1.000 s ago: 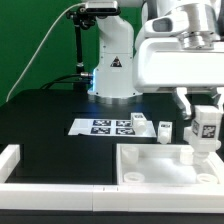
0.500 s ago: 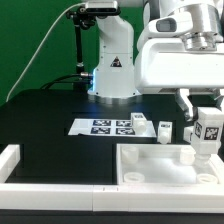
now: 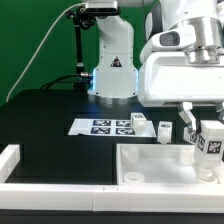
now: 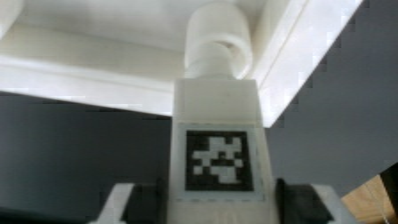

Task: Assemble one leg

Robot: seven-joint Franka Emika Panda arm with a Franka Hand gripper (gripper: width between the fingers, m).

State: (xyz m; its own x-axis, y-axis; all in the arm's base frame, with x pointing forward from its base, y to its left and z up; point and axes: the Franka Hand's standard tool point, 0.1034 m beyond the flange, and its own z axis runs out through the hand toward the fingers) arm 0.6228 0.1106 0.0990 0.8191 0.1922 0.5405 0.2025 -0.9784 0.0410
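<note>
The fingers (image 4: 121, 204) are clamped on the white square-section plastic leg (image 4: 222, 120). One finger sits on each flat side of the end that carries the black-and-white tag, and the rounded peg end points away from the wrist. The leg hangs over the large white flat panel with a raised rim (image 3: 160, 165), close to one of the panel's corners at the exterior view's right.

The leg looks light, rigid and hard, more likely to slip than to break. Its smooth moulded faces could let it twist in a two-point pinch if the peg meets resistance. The present hold on the flat faces near the tagged end seems the sensible place, since it leaves the peg free. The rounded tip would give the pads little to bear on.

Further out on the black bench (image 3: 45, 120) lies the white marker board (image 3: 108, 126). Two small white blocks sit there, one (image 3: 139, 120) on the board's right part and one (image 3: 163, 130) just to the right of the board.

Much is hard to read. The wrist view is soft and shows the fingers only at its edge, so their contact with the leg is barely visible. In the exterior view the arm's bulky white housing covers the upper right. I cannot tell whether the peg touches the panel, though round sockets are visible in the panel.
</note>
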